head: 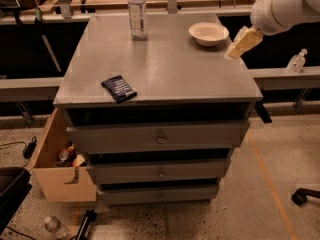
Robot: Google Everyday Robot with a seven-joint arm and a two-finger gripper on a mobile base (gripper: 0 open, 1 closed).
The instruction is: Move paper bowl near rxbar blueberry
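Observation:
The paper bowl (208,33) is cream-white and sits upright at the far right of the grey cabinet top (165,69). The rxbar blueberry (119,88), in a dark navy wrapper, lies flat near the front left edge, far from the bowl. My gripper (242,43) hangs from the white arm (280,6) at the top right. It is just right of the bowl, over the cabinet's right edge, and holds nothing that I can see.
A clear water bottle (137,11) stands at the far middle of the top. The cabinet has several drawers (160,139) below. An open cardboard box (55,159) stands on the floor at the left. A spray bottle (296,61) stands on the ledge at the right.

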